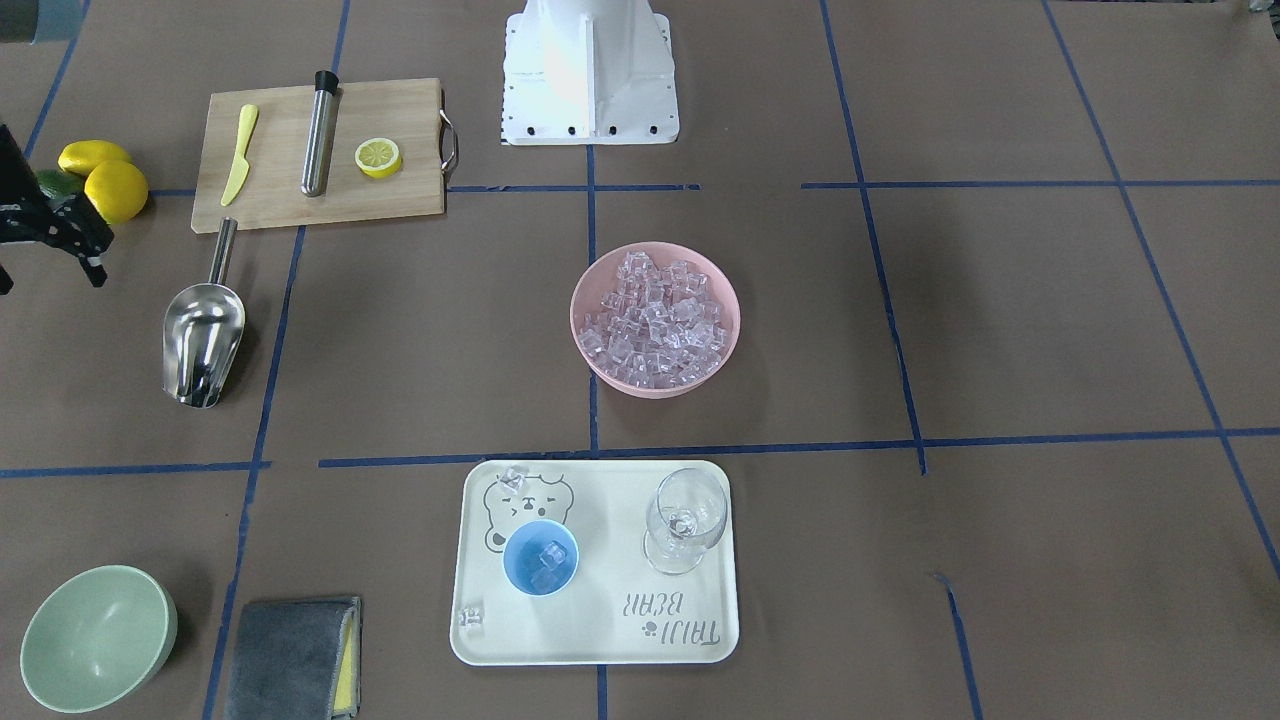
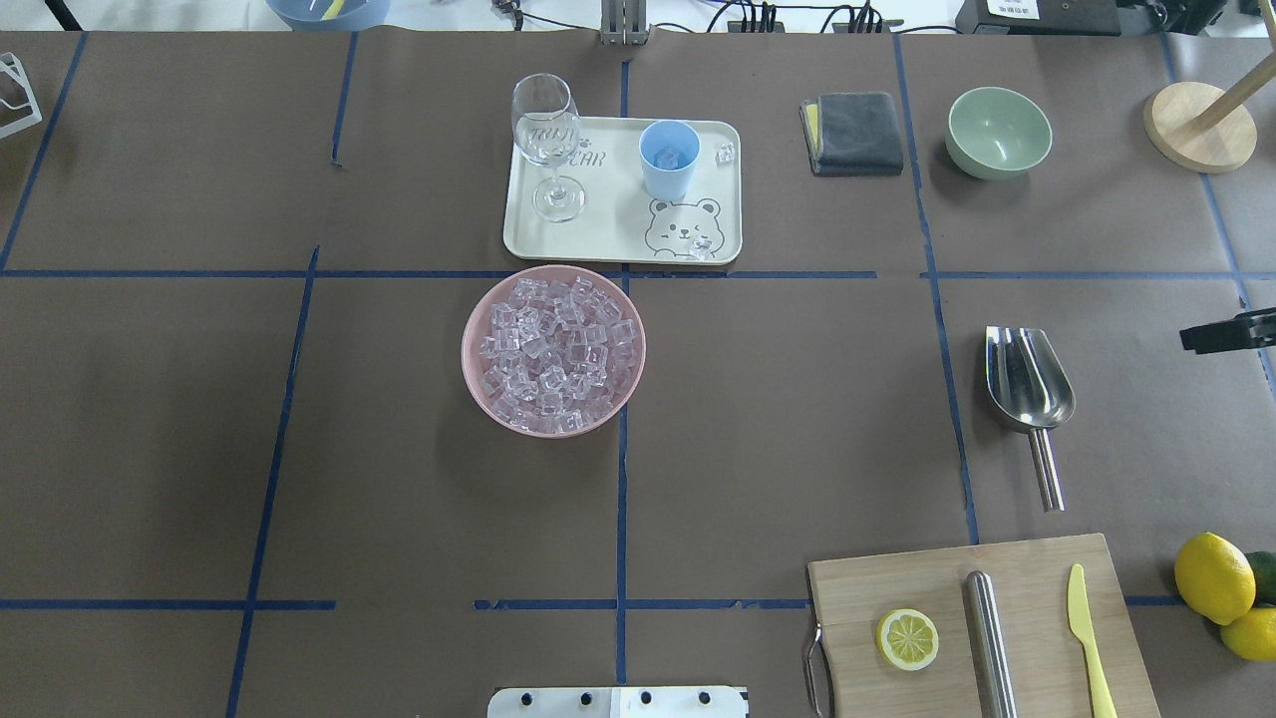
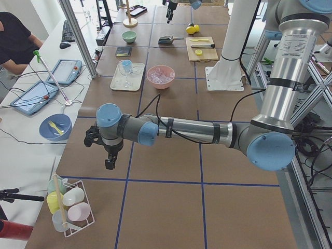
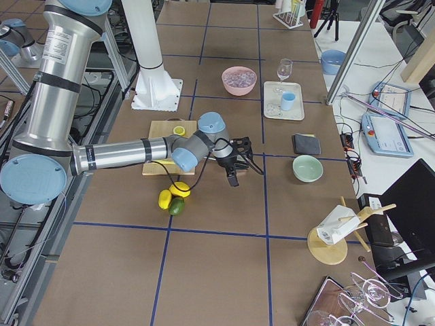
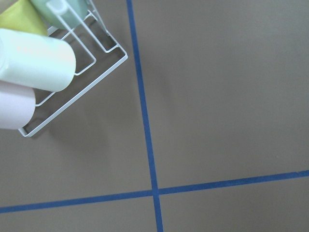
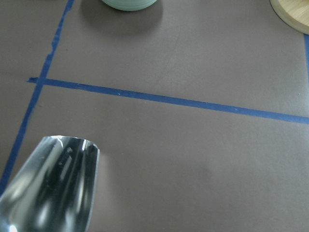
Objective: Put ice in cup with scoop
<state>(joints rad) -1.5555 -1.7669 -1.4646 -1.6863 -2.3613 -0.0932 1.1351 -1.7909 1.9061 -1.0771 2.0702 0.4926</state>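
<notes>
- Clearly, the scoop [image 2: 1027,374] lies left of the right gripper [image 2: 1211,334], handle pointing near, trough far.
- That gripper is the nearer one; its jaw opening cannot be told.

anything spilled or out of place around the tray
Yes: two loose ice cubes lie on the tray, outside the cup. One sits at the top of the bear drawing, the other near a tray corner. They look spilled.

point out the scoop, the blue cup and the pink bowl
scoop [image 2: 1027,379]: overhead view, inside of the trough
cup [image 2: 668,184]: overhead view, outer wall
pink bowl [image 2: 467,354]: overhead view, left rim
</notes>
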